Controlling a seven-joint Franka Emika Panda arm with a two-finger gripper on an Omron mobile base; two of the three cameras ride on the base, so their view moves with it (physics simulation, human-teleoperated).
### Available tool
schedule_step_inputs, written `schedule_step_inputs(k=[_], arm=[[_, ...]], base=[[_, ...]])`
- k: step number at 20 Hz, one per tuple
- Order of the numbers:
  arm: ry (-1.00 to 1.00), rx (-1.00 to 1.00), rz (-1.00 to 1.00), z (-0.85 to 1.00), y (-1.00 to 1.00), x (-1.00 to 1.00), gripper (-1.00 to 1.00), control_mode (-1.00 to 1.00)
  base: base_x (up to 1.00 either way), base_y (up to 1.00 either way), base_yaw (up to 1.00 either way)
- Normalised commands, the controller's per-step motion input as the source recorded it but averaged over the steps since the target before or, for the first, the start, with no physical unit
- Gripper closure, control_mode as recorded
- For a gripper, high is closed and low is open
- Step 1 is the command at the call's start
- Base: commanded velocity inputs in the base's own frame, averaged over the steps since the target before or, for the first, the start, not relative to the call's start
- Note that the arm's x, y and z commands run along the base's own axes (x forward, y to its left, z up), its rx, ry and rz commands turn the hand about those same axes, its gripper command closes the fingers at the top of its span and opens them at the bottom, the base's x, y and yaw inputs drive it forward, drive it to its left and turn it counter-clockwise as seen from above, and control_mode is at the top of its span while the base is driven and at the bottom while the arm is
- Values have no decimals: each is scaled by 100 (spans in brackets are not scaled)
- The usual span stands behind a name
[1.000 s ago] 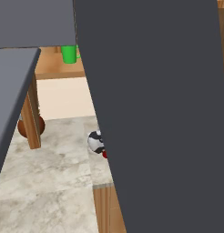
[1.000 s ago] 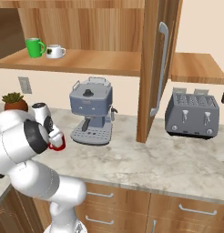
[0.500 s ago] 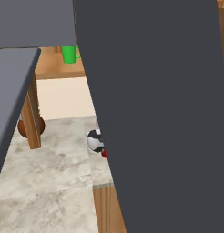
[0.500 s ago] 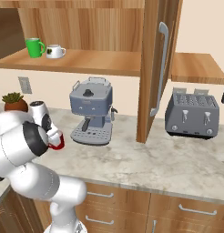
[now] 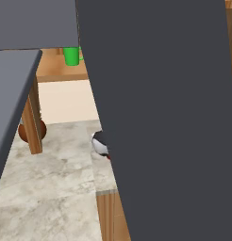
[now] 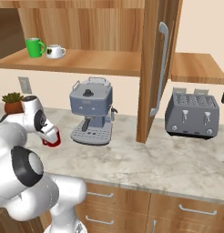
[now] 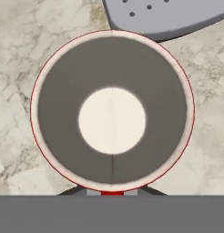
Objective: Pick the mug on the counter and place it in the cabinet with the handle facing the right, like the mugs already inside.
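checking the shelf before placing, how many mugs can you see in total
3: a green mug and a white mug side by side on the cabinet shelf, and the red mug at the claw over the counter. Others may be hidden.

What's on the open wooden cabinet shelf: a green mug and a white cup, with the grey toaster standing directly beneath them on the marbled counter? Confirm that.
Not quite. The grey espresso machine stands below the green mug and white cup, as the right base view shows; the grey toaster sits farther right, past the cabinet door.
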Motion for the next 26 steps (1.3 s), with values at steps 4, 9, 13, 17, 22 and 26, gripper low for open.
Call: schedule_step_inputs(k=[4, 9, 13, 17, 22, 26], arm=[[0, 0, 17, 70, -15, -25, 100, -100], [0, 0, 24, 70, -8, -29, 100, -100], [0, 0, 24, 60, -7, -34, 100, -100], [-2, 0, 24, 56, -14, -47, 100, -100], [-10, -3, 21, 44, -5, -42, 100, -100], [-4, -6, 16, 54, -10, -48, 100, -100]], base=[[0, 0, 0], [0, 0, 0], [0, 0, 0], [0, 0, 0], [0, 0, 0], [0, 0, 0]])
